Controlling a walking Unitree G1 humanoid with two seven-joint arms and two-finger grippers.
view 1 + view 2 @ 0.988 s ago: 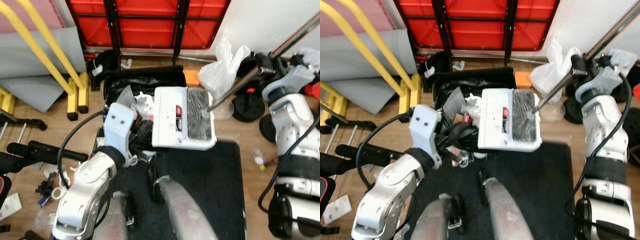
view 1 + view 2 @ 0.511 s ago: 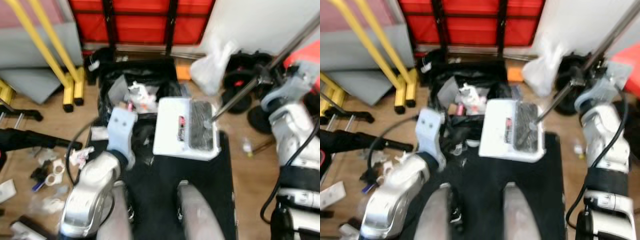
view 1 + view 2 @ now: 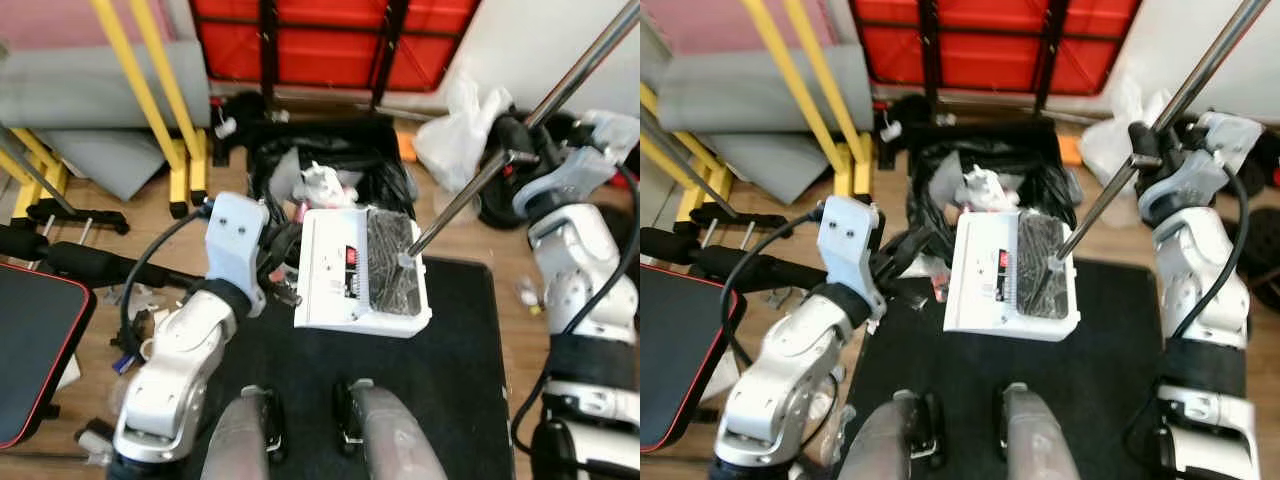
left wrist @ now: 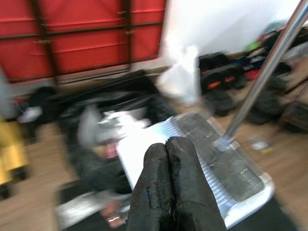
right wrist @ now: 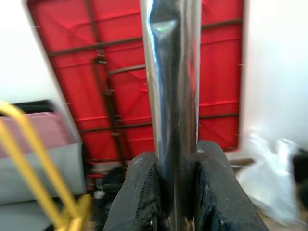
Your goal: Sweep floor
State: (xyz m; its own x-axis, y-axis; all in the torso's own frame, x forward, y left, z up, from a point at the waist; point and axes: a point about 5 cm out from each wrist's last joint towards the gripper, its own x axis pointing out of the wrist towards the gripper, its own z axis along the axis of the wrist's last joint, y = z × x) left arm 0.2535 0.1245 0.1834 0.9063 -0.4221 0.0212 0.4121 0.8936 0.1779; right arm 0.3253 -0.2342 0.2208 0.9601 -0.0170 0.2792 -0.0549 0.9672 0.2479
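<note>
Right gripper [image 5: 174, 190]: I see its fingers clamped on the long shiny metal handle [image 3: 545, 91].
White flat sweeper head with dark bristle panel [image 3: 362, 272]: at the handle's low end, over the black floor mat [image 3: 455, 375].
Left gripper [image 4: 168, 180]: fingers pressed together, holding nothing, just beside the head's left edge.
Key relation: the black open rubbish bag with crumpled litter [image 3: 330, 175] lies directly ahead of the head; I judge the right arm steers.
Obstacles: yellow metal frame legs [image 3: 170, 150], white plastic bag [image 3: 458, 140] flank it.

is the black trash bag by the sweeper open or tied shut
Open. The black trash bag gapes at the top, with crumpled white and grey rubbish showing inside, just beyond the white sweeper head.
</note>
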